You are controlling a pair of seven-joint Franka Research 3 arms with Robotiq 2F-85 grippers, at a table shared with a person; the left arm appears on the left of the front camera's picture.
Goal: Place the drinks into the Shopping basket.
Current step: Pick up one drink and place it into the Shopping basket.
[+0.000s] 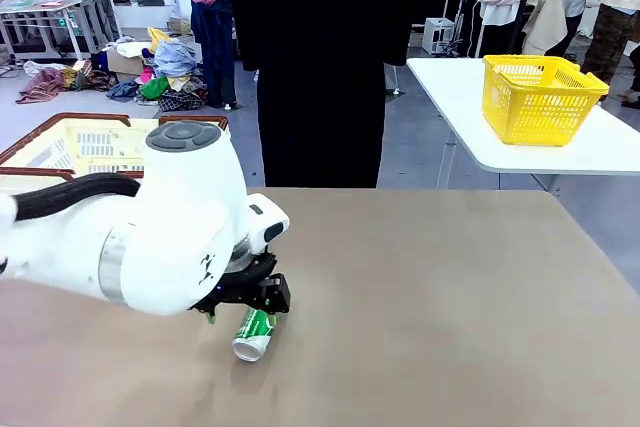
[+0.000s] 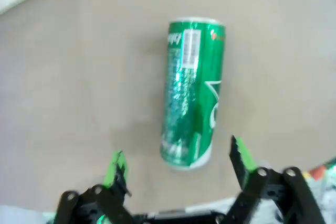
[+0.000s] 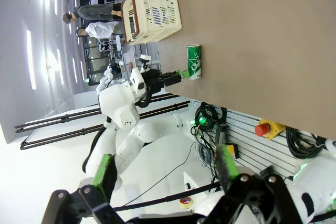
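Observation:
A green drink can (image 1: 254,333) with white lettering lies on its side on the brown table. My left gripper (image 1: 241,313) hovers just above it, open. In the left wrist view the can (image 2: 191,92) stretches away from the gripper (image 2: 178,161), its near silver end between the two green fingertips without touching them. The cream Shopping basket (image 1: 95,144) with a brown rim stands at the table's far left, behind the left arm. My right gripper (image 3: 165,169) is open and holds nothing; its view shows the can (image 3: 194,61) and the basket (image 3: 155,9) from far off.
A person in black (image 1: 320,57) stands at the far edge of the table (image 1: 450,287). A bright yellow basket (image 1: 540,97) sits on a separate white table at the back right. The bulky left arm (image 1: 150,227) covers the table's left part.

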